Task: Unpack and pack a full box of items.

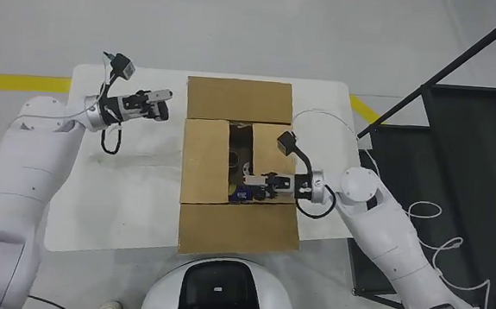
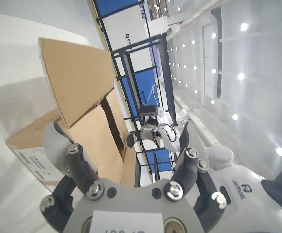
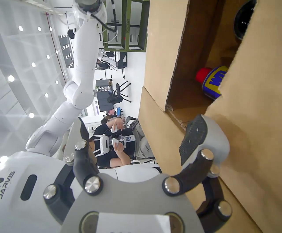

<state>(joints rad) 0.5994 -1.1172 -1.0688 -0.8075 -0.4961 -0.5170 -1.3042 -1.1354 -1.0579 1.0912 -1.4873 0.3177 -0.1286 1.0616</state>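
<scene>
My right gripper (image 1: 254,188) is open, empty, at the box (image 1: 204,164) mouth; spray can (image 3: 212,82) just ahead at 9 o'clock. My left gripper (image 1: 163,108), open too, is farther off

You have a plain brown cardboard box (image 1: 239,99) on a white counter (image 1: 115,206). Inside it, your can (image 3: 211,85) is blue with a yellow patch and a red cap (image 3: 202,74). The right tool (image 3: 138,125) has pale grey fingers (image 3: 217,136), black links (image 3: 189,174) with silver screws (image 3: 170,185) and a black pad (image 3: 191,136) with a fine dotted texture. The floor (image 1: 240,24) around you is light grey, crossed by a yellow stripe (image 1: 19,82)
</scene>
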